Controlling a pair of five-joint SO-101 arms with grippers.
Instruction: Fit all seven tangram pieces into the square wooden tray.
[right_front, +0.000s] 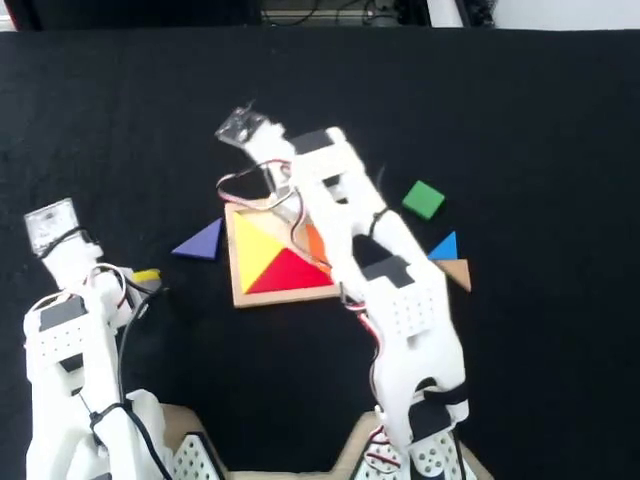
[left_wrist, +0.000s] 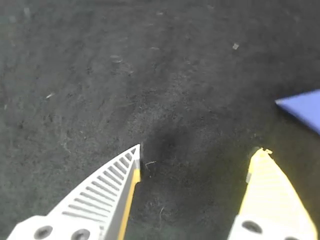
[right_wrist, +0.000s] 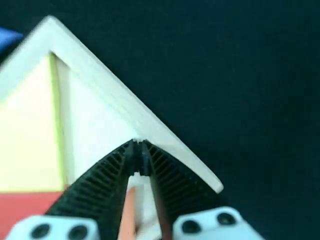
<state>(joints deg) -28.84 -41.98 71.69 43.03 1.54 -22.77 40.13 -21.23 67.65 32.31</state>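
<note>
The square wooden tray (right_front: 290, 295) lies mid-table with a yellow triangle (right_front: 255, 245), a red triangle (right_front: 290, 272) and an orange piece (right_front: 316, 240) in it. My right gripper (right_wrist: 137, 148) is shut, its tips down on the bare tray floor (right_wrist: 95, 130) just inside the rim (right_wrist: 125, 105), beside the yellow triangle (right_wrist: 27, 130). Nothing shows held between its tips. A purple triangle (right_front: 200, 243) lies left of the tray. My left gripper (left_wrist: 200, 150) hangs open and empty over bare cloth, the purple triangle (left_wrist: 302, 110) a little way off.
Right of the tray lie a green square (right_front: 423, 198), a small blue triangle (right_front: 443, 246) and a tan piece (right_front: 457, 272). The right arm (right_front: 345, 210) covers the tray's right side. Black cloth covers the table.
</note>
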